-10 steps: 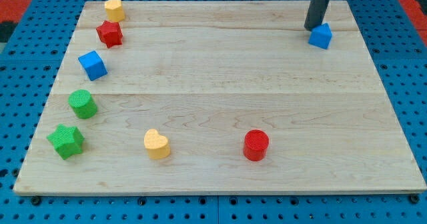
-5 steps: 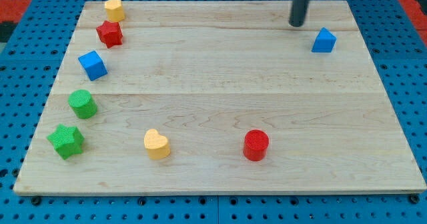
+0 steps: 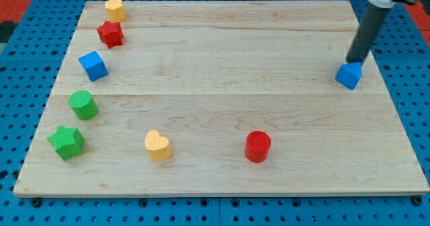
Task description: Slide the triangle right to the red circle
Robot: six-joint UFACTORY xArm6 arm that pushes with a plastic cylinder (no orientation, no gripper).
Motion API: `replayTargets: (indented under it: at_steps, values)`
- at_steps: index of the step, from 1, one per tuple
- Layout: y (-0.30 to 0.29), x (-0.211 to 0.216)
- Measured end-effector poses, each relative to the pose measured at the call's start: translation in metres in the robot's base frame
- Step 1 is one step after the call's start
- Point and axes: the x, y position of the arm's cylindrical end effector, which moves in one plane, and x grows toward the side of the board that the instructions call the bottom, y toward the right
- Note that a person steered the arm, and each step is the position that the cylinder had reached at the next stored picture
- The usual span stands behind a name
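The blue triangle point(image 3: 349, 75) lies near the board's right edge, at mid height. My tip point(image 3: 353, 62) stands right at its top side, touching or almost touching it. The red circle point(image 3: 257, 146) sits low on the board, to the view's left of and well below the triangle.
Along the left side lie a yellow block point(image 3: 115, 9), a red star point(image 3: 110, 33), a blue cube point(image 3: 93, 65), a green cylinder point(image 3: 84, 105) and a green star point(image 3: 66, 142). A yellow heart point(image 3: 157, 145) sits left of the red circle. The wooden board point(image 3: 222, 179) rests on a blue pegboard.
My tip went left, then swung right and down onto the triangle's top side. The blue triangle has moved down and to the right, closer to the board's right edge.
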Motion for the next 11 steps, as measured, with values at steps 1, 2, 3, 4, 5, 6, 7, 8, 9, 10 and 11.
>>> replayTargets:
  at_steps: [1,2,3,4,5,6,7,8,9,10,11]
  values:
    - [0.016,0.027]
    - [-0.028,0.039]
    - [-0.035,0.017]
    - [-0.036,-0.008]
    - [-0.066,0.008]
    - [-0.091,0.044]
    - [-0.093,0.028]
    - [-0.126,0.032]
    - [-0.136,0.070]
    - [-0.136,0.105]
    - [-0.145,0.116]
